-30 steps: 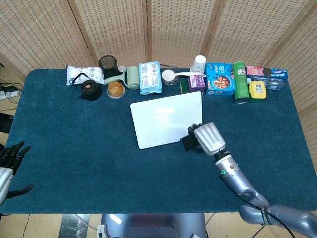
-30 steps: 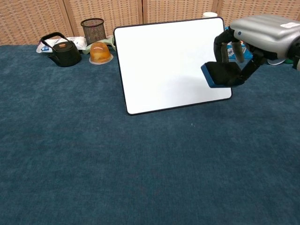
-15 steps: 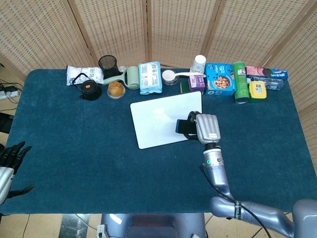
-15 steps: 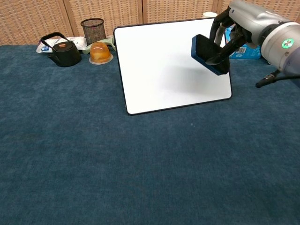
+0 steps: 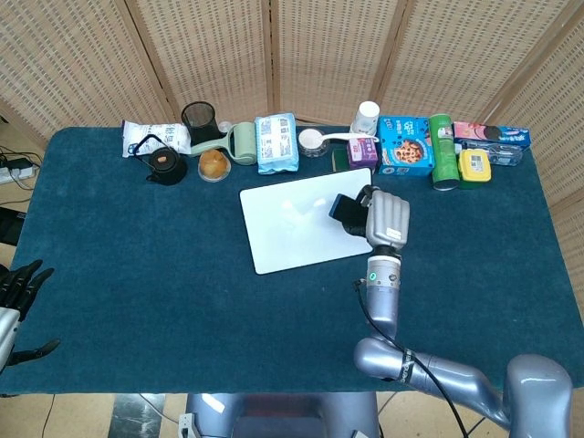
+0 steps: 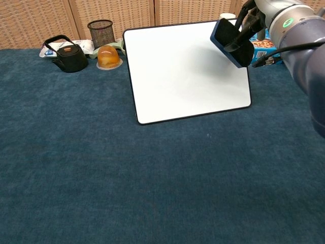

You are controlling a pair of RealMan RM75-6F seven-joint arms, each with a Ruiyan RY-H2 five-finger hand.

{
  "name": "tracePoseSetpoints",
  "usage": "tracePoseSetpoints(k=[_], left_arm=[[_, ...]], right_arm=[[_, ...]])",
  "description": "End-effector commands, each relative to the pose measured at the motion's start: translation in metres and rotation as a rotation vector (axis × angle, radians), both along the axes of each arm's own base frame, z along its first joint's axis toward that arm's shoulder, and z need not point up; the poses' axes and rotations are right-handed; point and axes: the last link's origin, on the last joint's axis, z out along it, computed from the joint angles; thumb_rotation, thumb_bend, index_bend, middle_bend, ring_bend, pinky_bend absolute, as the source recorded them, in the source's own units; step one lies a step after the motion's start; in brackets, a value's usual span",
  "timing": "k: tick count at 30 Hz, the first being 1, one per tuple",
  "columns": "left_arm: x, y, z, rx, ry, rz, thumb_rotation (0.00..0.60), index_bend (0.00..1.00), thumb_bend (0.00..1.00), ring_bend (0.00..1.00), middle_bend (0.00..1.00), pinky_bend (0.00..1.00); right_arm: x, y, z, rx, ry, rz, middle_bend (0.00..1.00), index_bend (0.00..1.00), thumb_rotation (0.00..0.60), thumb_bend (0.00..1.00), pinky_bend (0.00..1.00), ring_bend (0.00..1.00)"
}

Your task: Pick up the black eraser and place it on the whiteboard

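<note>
Far left, over the left table edge: left hand (image 5: 20,290) idle, fingers spread, holding nothing. Centre: whiteboard (image 5: 297,228) lying flat and bare. Over its far right corner: black eraser (image 5: 346,211) pinched in the right hand (image 5: 383,217), tilted, apparently clear of the surface. Carry step nearly done; next, lowering and letting go.

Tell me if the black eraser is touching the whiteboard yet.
Not yet. In the chest view the right hand holds the eraser tilted over the whiteboard far right corner, still clear of the surface.
</note>
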Motion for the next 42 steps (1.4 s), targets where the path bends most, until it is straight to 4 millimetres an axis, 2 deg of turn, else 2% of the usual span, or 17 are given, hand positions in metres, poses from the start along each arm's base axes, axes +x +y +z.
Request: tracePoseSetpoints(k=[1, 6, 12, 19, 29, 40, 42], left_arm=[[0.000, 0.000, 0.000, 0.001, -0.001, -0.001, 0.600, 0.00, 0.07, 0.00, 0.00, 0.05], [0.000, 0.000, 0.000, -0.001, 0.001, 0.001, 0.600, 0.00, 0.07, 0.00, 0.00, 0.05], [0.000, 0.000, 0.000, -0.004, -0.001, 0.001, 0.600, 0.00, 0.07, 0.00, 0.00, 0.05], [-0.001, 0.000, 0.001, -0.006, -0.004, -0.001, 0.600, 0.00, 0.07, 0.00, 0.00, 0.05], [-0.001, 0.000, 0.001, -0.009, -0.004, 0.001, 0.600, 0.00, 0.07, 0.00, 0.00, 0.05], [-0.001, 0.001, 0.001, -0.014, -0.004, 0.002, 0.600, 0.00, 0.07, 0.00, 0.00, 0.05], [-0.001, 0.001, 0.001, -0.012, -0.005, 0.002, 0.600, 0.00, 0.07, 0.00, 0.00, 0.05]], right_arm=[[0.005, 0.001, -0.004, -0.026, -0.004, 0.023, 0.80, 0.66, 0.600, 0.44, 0.96, 0.81], [0.016, 0.004, -0.013, -0.067, 0.005, 0.076, 0.80, 0.66, 0.600, 0.44, 0.96, 0.81], [0.026, 0.000, -0.030, -0.088, 0.098, 0.121, 0.80, 0.66, 0.600, 0.44, 0.96, 0.81], [0.021, -0.002, -0.038, -0.107, 0.229, 0.152, 0.80, 0.66, 0.600, 0.44, 0.96, 0.81], [0.017, 0.000, -0.049, -0.111, 0.328, 0.190, 0.80, 0.66, 0.600, 0.43, 0.96, 0.84], [0.017, 0.001, -0.059, -0.091, 0.329, 0.183, 0.78, 0.66, 0.600, 0.42, 0.96, 0.84], [0.018, 0.002, -0.061, -0.089, 0.332, 0.193, 0.76, 0.62, 0.600, 0.40, 0.97, 0.84]])
